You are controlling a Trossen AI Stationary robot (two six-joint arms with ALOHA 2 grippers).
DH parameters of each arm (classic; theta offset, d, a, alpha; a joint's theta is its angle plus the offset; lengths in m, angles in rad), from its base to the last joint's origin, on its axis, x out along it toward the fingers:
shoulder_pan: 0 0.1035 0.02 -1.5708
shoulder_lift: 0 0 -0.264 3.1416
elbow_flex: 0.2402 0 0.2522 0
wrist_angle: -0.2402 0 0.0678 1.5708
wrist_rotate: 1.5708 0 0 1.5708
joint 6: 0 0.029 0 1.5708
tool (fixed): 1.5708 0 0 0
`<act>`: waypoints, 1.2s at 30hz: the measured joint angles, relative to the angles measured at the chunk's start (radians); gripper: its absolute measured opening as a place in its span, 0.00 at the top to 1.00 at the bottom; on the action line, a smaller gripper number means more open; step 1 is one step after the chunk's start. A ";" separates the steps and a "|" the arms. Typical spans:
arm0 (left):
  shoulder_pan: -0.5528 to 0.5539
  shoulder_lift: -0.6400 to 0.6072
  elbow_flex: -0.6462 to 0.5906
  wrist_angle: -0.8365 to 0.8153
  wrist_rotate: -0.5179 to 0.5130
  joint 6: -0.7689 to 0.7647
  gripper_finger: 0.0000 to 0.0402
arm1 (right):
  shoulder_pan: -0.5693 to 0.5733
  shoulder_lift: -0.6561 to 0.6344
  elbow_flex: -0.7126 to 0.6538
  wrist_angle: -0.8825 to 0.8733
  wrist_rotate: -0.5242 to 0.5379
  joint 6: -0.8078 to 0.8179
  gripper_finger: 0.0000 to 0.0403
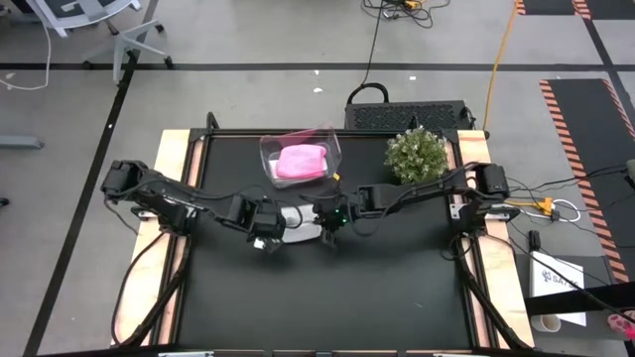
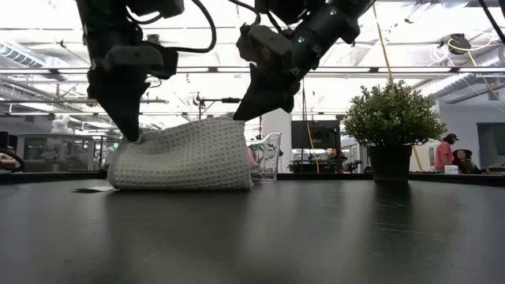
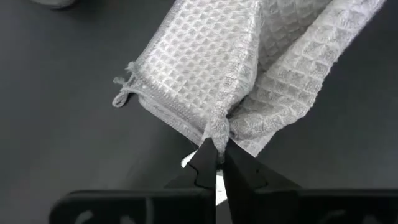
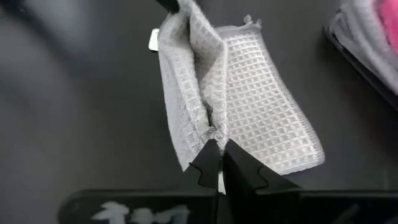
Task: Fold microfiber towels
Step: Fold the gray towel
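- Nearest, in the low view, the grey towel (image 2: 183,155) stands draped on the dark worktop (image 2: 260,237), pinched at both upper ends and sagging between them, its lower edge resting on the surface.
- The left tool (image 3: 219,151) is clenched on one bunched edge; the right tool (image 4: 214,144) is clenched on the opposite end — each wrist view shows the cloth gathered right at the tips.
- The towel's long axis runs from one tool to the other across the worktop, so I judge the next fold depends on both ends moving together; neither arm is nearer.
- Farther back, the high view shows the pink towel (image 1: 301,161) lying in the clear bin (image 1: 332,149), with a potted plant (image 1: 416,155) beside it; the low view hides most of the pink towel.
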 joint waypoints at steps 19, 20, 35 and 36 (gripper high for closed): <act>0.148 0.001 -0.087 0.042 -0.098 0.144 0.86 | -0.079 0.035 -0.002 -0.052 0.076 -0.070 0.99; 0.157 0.001 -0.087 0.045 -0.098 0.158 0.85 | -0.082 0.035 -0.002 -0.049 0.075 -0.081 0.99; 0.228 0.001 -0.080 0.047 -0.051 0.253 0.84 | -0.148 0.035 -0.082 0.115 0.151 -0.031 0.82; 0.218 0.001 -0.077 0.056 -0.021 0.253 0.84 | -0.150 0.035 -0.099 0.139 0.149 -0.017 0.81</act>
